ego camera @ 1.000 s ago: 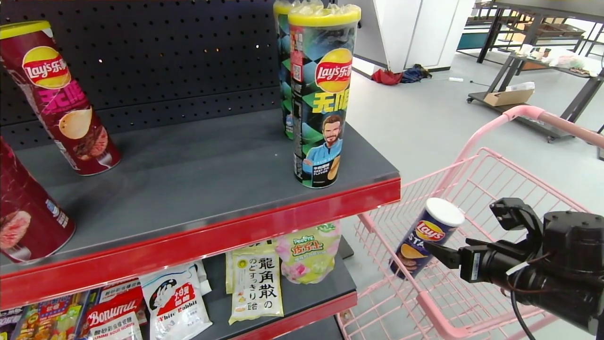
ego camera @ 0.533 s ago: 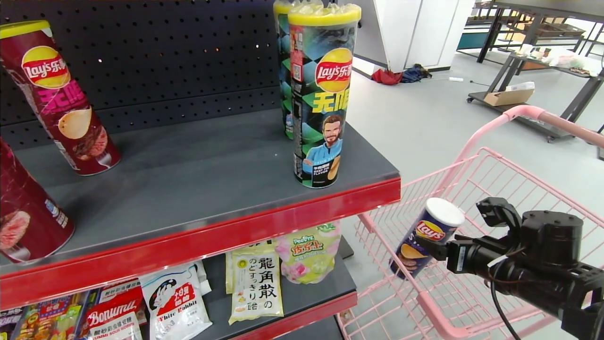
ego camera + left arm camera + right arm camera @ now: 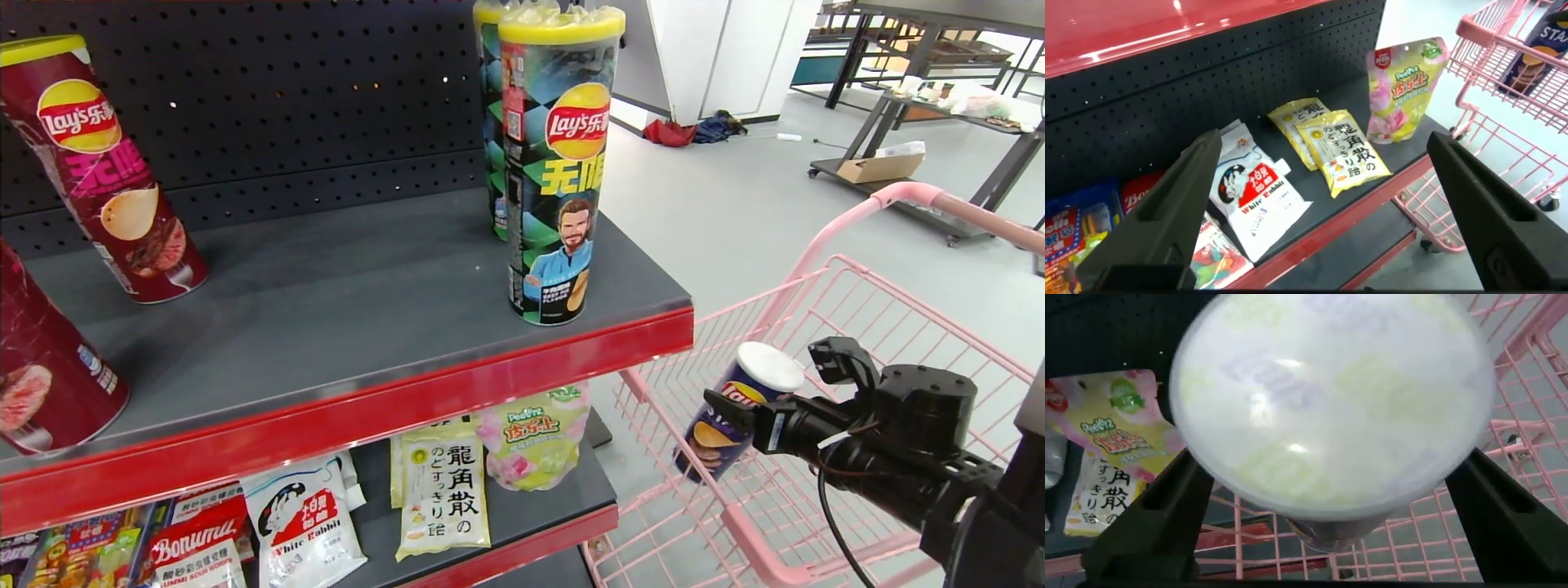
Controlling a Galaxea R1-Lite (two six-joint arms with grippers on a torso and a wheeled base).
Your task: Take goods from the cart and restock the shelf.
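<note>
The right gripper (image 3: 763, 377) has its fingers (image 3: 1151, 531) spread wide, one on each side of the chip can (image 3: 709, 441), just under the white lid (image 3: 1331, 400). I cannot tell whether either finger touches it yet. The arm comes in low from the near right, stretched almost level across the pink cart (image 3: 816, 269), with the wrist turned so the fingers straddle the can from the side.

The can leans in the cart's left corner, its foot down against the wire and its lid tipped up toward the right. I would expect it to be light: a stiff cardboard tube with a smooth, rather slick wrapper. It should take a firm squeeze across its width but would dent under a hard one. The plastic lid looks like the weak part and might pop off if gripped, so the best hold is on the body a little below it, about where the fingers stand now. Since the can is only propped there, a nudge before the fingers close could slide it along the wire.

The shelf (image 3: 367, 294) lies up and to the left, with bare grey board between the tall green can (image 3: 559, 180) and the red cans (image 3: 106, 171).

The left gripper (image 3: 1327, 212) hangs with its fingers spread in front of the lower shelf (image 3: 1372, 204), holding nothing, with snack bags (image 3: 1347, 151) lying beyond it.
</note>
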